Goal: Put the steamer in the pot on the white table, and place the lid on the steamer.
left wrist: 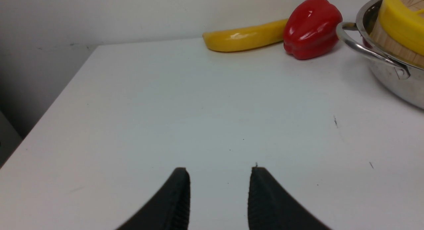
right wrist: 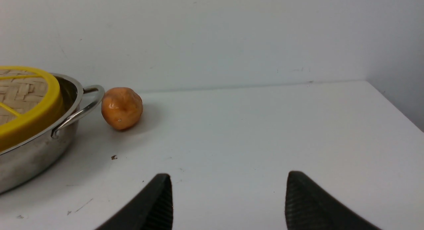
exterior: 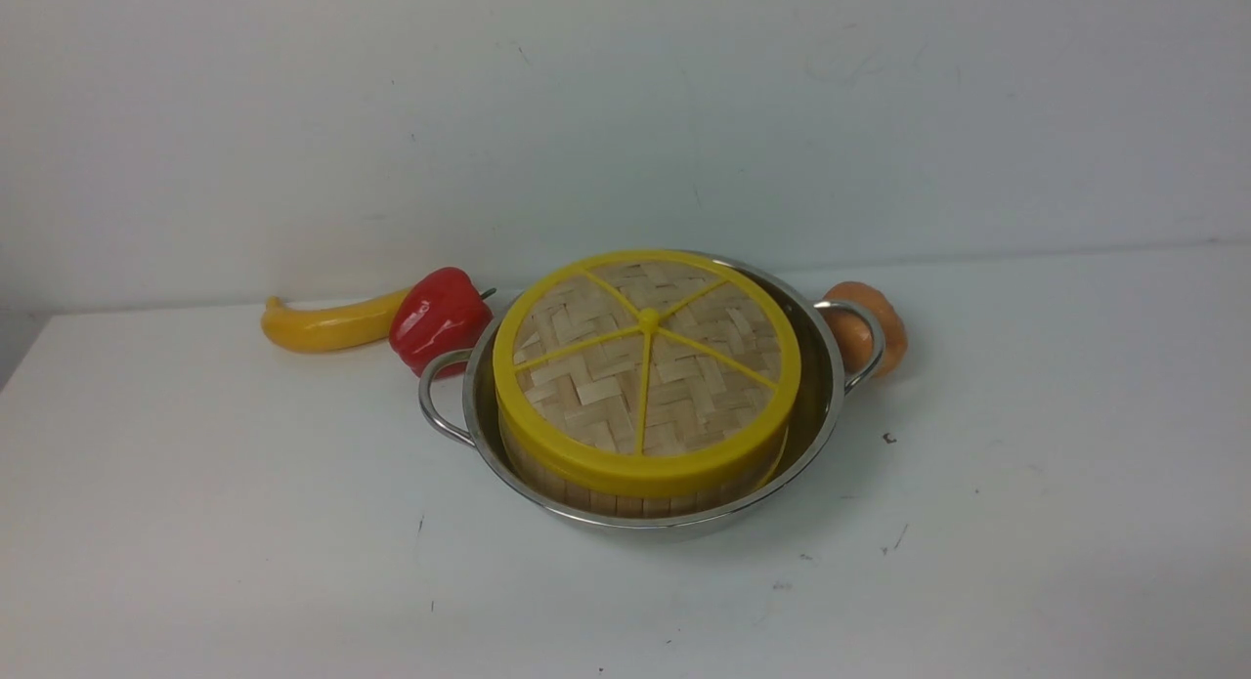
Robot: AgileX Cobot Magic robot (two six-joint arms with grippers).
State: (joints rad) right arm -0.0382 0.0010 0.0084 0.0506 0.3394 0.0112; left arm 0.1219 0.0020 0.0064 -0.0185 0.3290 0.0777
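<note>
One pot (exterior: pixel 826 405) is sitting mid-way on the white table (exterior: pixel 195 523), holding one steamer (exterior: pixel 625 498) that is wearing one lid (exterior: pixel 645 366). One banana (exterior: pixel 327 325) and one red pepper (exterior: pixel 440 318) are lying at ten o'clock, one orange fruit (exterior: pixel 884 322) at two o'clock. Left gripper (left wrist: pixel 219 190) and right gripper (right wrist: pixel 228 197) are hovering with jaws apart, gripping nothing.

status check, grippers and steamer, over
Left gripper open, empty. Right gripper open, empty. Lid on steamer, steamer inside pot. Nothing in the way; pepper and orange fruit beside the pot handles.
</note>
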